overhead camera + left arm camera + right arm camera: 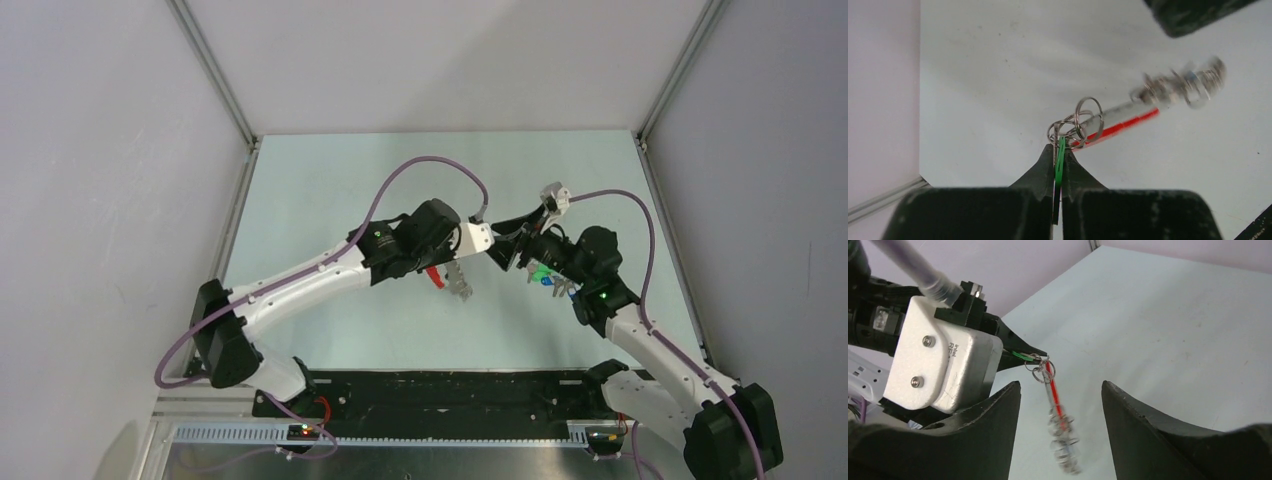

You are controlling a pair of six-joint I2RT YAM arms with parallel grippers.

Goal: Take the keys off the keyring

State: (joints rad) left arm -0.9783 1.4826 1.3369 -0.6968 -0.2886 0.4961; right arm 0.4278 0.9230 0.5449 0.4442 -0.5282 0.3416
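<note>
1. Two fingers of my left end effector [1059,152] are pressed together on the green key [1060,172], which the left wrist view shows edge-on. From the key's head the rings [1075,127] lead to the red keyring [1123,125], which hangs in the air over the worktop [998,75]. Its far end is blurred, so I judge it is swinging. Only the fingertips have the key, so I should hold that clamp firm and not regrip.

2. In the right wrist view, my right end effector [1060,386] stands wide apart and holds nothing. The keyring dangles from the key and shows in the gap between its fingers, though I cannot tell how near it is. I would let the swing die and then come in level. I would close on the red band just below the rings, not down at the blurred end. A pull from there should work a ring against the key rather than merely bend the band.

3. In the top view both arms meet over the middle of the worktop, wrists near each other. The bunch is too small to read there. With so little room, I judge a short, slow approach best, so the fingers do not knock the key loose.
</note>
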